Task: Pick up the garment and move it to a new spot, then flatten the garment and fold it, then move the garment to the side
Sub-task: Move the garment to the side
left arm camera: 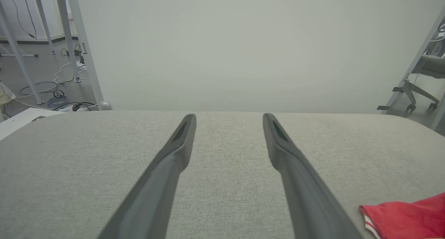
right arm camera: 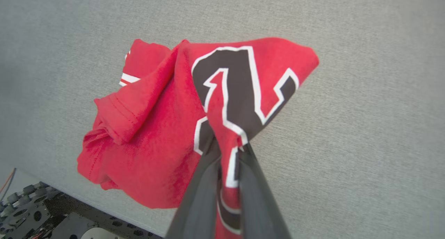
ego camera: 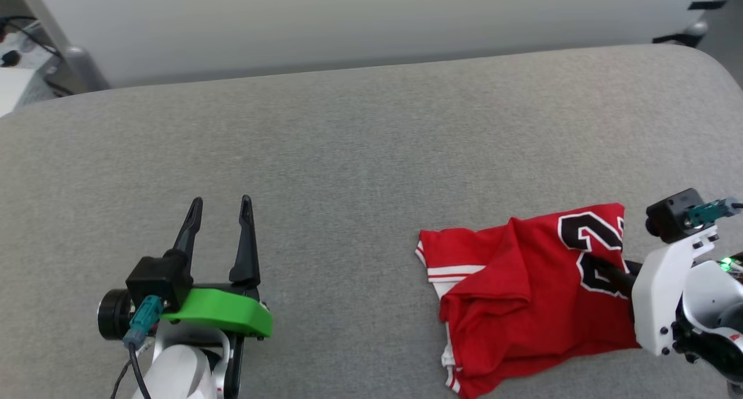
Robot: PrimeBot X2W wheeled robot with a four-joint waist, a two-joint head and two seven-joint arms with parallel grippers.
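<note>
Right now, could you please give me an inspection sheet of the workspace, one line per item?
Surface: grey fabric-covered table, flat and even.
Job's things: red garment, bunched at the robot's right, with a black number outlined in white on top.
Clutter: nothing seen.
Grippers: left gripper open over the table, holding nothing; right gripper shut, its fingers pinching a fold of the garment at the number.
Cables: teal-plugged cable at the left wrist camera; loose cables on the floor beyond the table.
Surroundings: pale wall behind; metal frame poles; wheeled chair base.
</note>
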